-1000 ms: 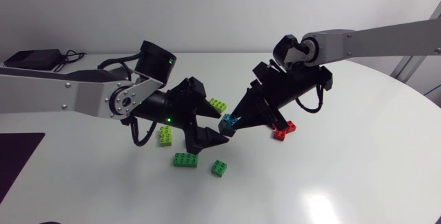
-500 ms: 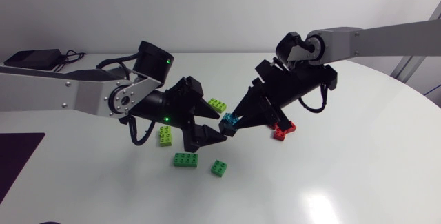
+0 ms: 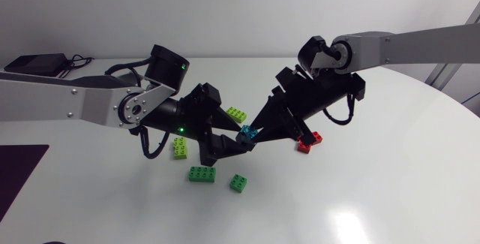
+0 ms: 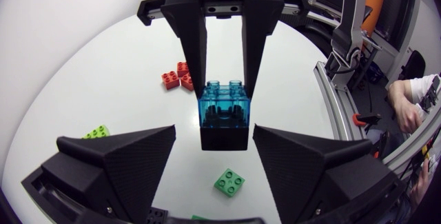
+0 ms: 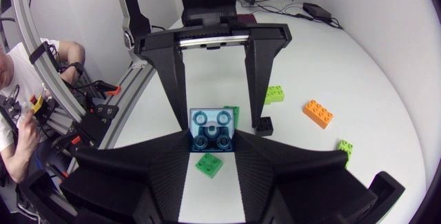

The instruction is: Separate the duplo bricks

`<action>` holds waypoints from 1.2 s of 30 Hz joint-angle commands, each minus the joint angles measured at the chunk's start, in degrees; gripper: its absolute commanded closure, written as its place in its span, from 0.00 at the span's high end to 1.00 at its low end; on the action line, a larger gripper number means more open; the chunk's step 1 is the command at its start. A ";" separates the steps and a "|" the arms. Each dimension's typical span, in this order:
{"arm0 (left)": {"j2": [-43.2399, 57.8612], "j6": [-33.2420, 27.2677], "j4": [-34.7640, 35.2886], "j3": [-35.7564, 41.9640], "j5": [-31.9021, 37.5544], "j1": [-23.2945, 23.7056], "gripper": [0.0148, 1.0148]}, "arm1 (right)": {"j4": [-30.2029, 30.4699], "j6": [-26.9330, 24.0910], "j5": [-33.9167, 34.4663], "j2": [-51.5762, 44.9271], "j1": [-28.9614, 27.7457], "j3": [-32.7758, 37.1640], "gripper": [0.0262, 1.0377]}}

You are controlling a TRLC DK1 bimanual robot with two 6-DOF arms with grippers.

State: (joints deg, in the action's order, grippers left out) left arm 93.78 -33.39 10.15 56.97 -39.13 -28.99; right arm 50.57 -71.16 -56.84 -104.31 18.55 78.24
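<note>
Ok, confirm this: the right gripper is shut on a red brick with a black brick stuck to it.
Not red. The right gripper is shut on a blue brick with a black brick stuck to it, as the left wrist view shows.

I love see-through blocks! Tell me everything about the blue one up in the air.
The blue brick is see-through shiny plastic, square, with round studs on the end facing the right pincer. That pincer is shut on it, one finger on each side, holding it above the table. A black brick is stuck to its other end, between the left pincer's open fingers.
</note>
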 commanded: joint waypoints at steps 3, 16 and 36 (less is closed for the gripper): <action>1.58 0.95 0.13 0.95 -1.03 -0.01 0.62 | -0.38 0.49 -0.55 1.57 0.53 -1.86 0.24; 2.38 2.45 -0.22 1.57 -2.61 0.08 0.34 | -1.44 1.37 -0.55 2.45 0.97 -2.83 0.24; 2.11 0.87 -0.22 -0.37 -3.49 -0.45 0.33 | -6.01 6.20 -0.55 4.91 0.70 -3.88 0.24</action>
State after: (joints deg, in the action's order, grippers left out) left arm 94.65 -31.94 9.85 56.97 -43.13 -29.02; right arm 44.42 -66.65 -55.72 -99.61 18.81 73.63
